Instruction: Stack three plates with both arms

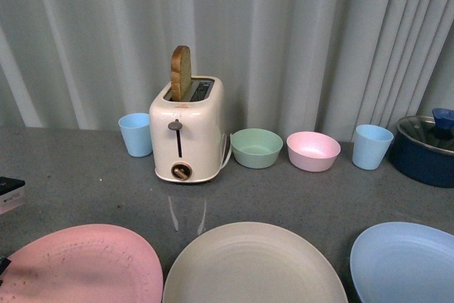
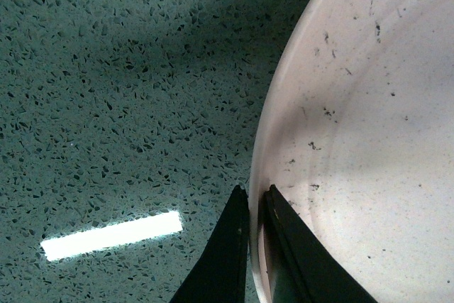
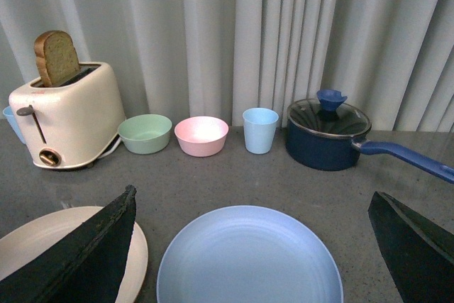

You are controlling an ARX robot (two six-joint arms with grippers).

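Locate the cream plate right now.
In the front view, the cream plate lies bottom centre, between the pink plate on its left and the light blue plate on its right.

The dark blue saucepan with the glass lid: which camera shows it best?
The right wrist view: the dark blue glass-lidded saucepan shows its body, lid knob and long handle. The front view cuts it off at the edge. The left wrist view misses it.
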